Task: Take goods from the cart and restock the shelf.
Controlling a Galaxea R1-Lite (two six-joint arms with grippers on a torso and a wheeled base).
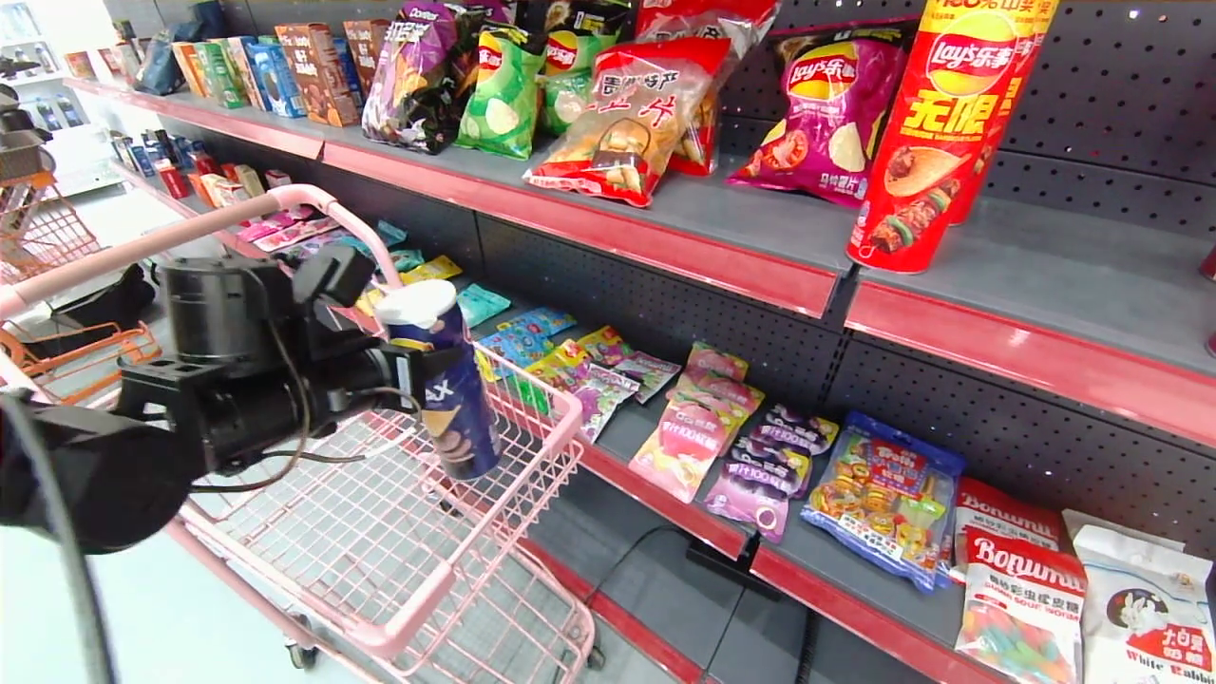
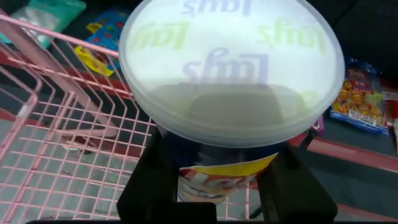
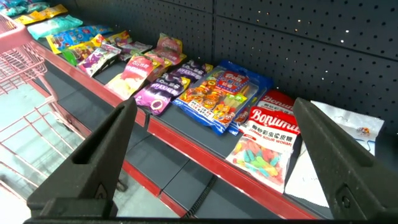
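Grasping blue chip canister (image 1: 445,380) w/ left pincer (image 1: 413,370), upright, above cart (image 1: 532,404), shelf (image 1: 1064,275) beside. Prob. light, stiff tube, slick wall, crushable: take mid-body, below lid (image 2: 230,62). Right pincer (image 3: 214,109) released, nothing in it, facing lower shelf (image 3: 186,144).

Chip can (image 1: 454,408): dark-blue cylinder with a white lid (image 2: 230,68), nearly upright with a slight tilt. It is clamped at its upper body between the fingers of the left tool (image 1: 437,370) and held above the basket of the cart (image 1: 418,598), near the rim on the shelf side.

Cart: pink wire mesh with a pink handle bar (image 1: 190,223), standing beside the shelf (image 1: 665,237).

Shelf: grey boards with red front edges on dark pegboard. The upper board carries chip bags (image 1: 622,119) and a tall red can (image 1: 936,133) standing upright. The lower board (image 1: 655,489) carries candy packets (image 1: 689,437) lying flat.
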